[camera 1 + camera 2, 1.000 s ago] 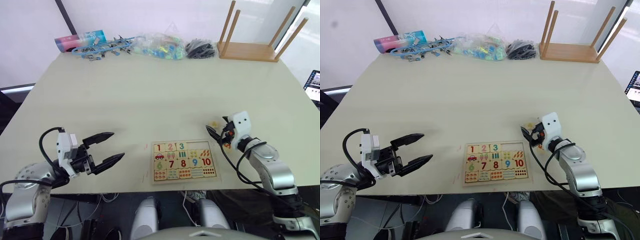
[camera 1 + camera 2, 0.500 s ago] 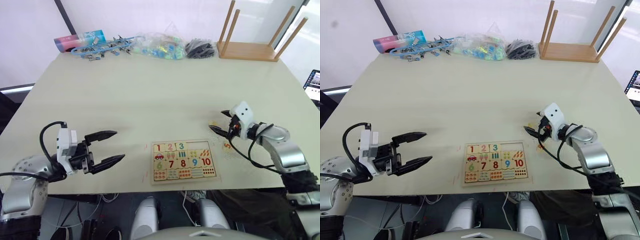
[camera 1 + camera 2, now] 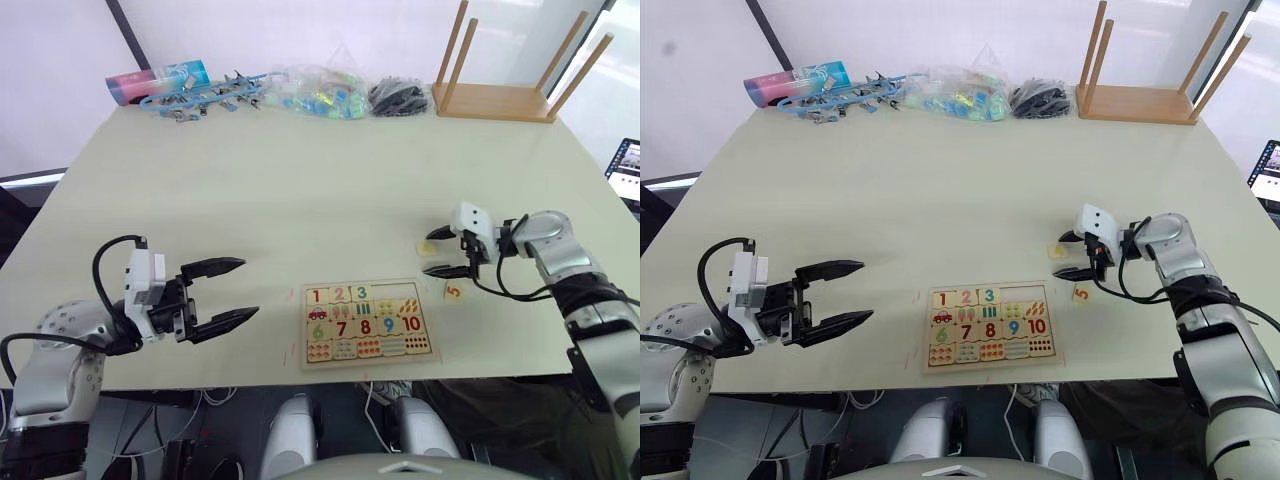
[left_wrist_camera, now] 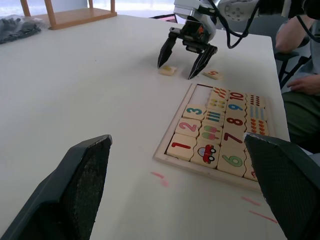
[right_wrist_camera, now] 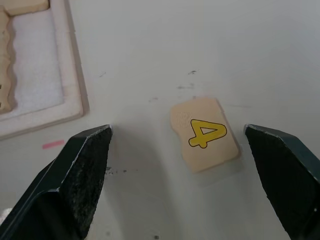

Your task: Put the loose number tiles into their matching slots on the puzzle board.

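Note:
The puzzle board lies near the table's front edge. Tiles 1, 2 and 3 sit in its top row, and beside them two slots show bare pale wood. To the right of the board lie two loose number tiles: the yellow 4 and the orange 5. My right gripper is open, its fingers either side of the 4 tile, not touching it. My left gripper hangs open and empty, well left of the board.
An upturned wooden stool stands at the back right. Along the far edge lie blue clips, a plastic bag and a black bundle. A person's arm rests beyond the front edge.
My right gripper has swung away from the board's right side and now straddles the 4 tile, uncovering the 5 tile. The left gripper has edged a little to the right.

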